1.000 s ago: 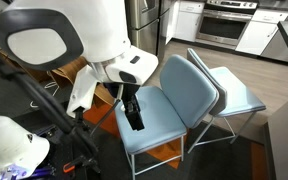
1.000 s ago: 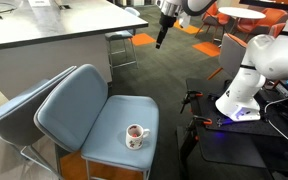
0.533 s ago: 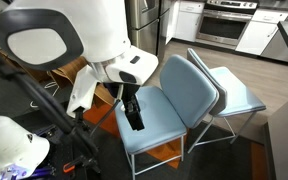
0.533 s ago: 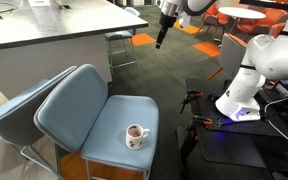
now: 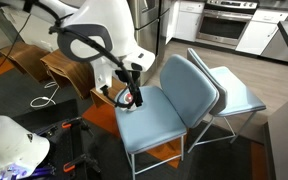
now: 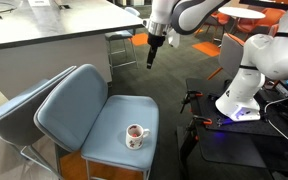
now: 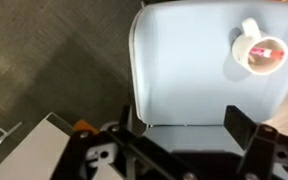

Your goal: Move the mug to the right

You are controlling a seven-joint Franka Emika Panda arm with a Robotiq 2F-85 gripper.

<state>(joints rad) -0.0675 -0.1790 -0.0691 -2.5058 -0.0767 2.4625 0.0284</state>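
Observation:
The small white mug point(image 6: 135, 135) with a reddish patch stands on the light-blue chair seat point(image 6: 109, 120), near its front edge. In the wrist view the mug point(image 7: 256, 52) is at the upper right of the seat point(image 7: 194, 70), handle up. My gripper point(image 6: 151, 58) hangs in the air above the chair, apart from the mug. Its two dark fingers point(image 7: 182, 125) are spread wide with nothing between them. In an exterior view the gripper point(image 5: 134, 97) is over the seat's left side and I can make out the mug there.
A second blue chair point(image 5: 234, 90) stands close behind the first one. A grey counter point(image 6: 54, 35) stands beyond the chairs. A white robot base point(image 6: 246, 80) and black gear are on a black table beside the seat. Kitchen cabinets point(image 5: 194, 20) line the back.
The arm has swung: in one exterior view the gripper has come down and left toward the chair; in the other the big white arm has moved back from the camera.

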